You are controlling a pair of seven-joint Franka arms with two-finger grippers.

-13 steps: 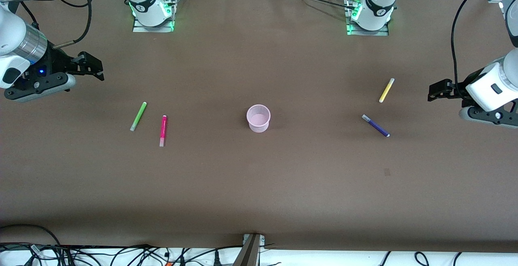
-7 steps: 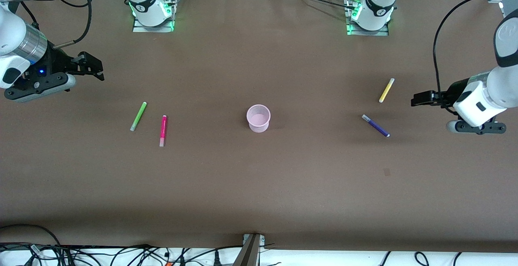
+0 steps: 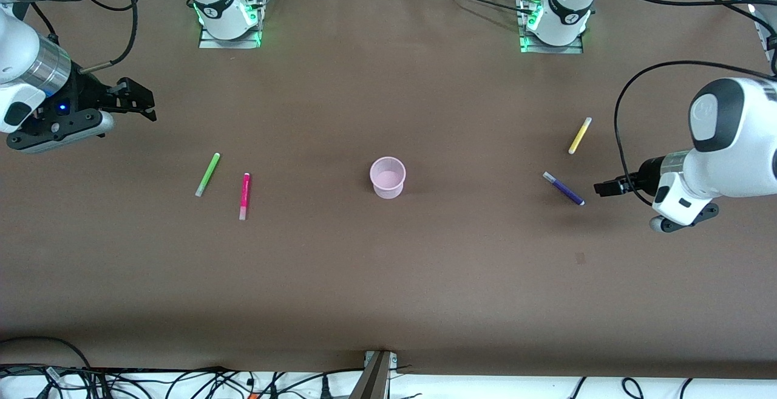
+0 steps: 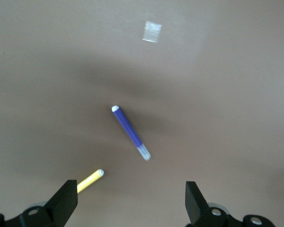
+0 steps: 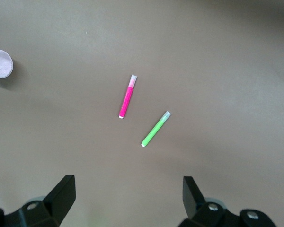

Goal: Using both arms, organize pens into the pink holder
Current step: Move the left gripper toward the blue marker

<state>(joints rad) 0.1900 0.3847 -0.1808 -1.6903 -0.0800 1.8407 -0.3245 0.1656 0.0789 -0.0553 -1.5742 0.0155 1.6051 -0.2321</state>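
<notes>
Now left gripper (image 3: 601,189), jaws spread, probably lining up on the purple pen (image 3: 564,188); right gripper (image 3: 145,105) waits open high up near the green and pink pens.

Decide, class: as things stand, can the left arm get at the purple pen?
Probably yes. The left pincer is open well above the purple pen, which lies flat on the table, apart from the yellow pen.

High front camera faces the arm bases across the whole table (image 3: 388,302); wrist cameras look down closer, sharing its pens.
</notes>
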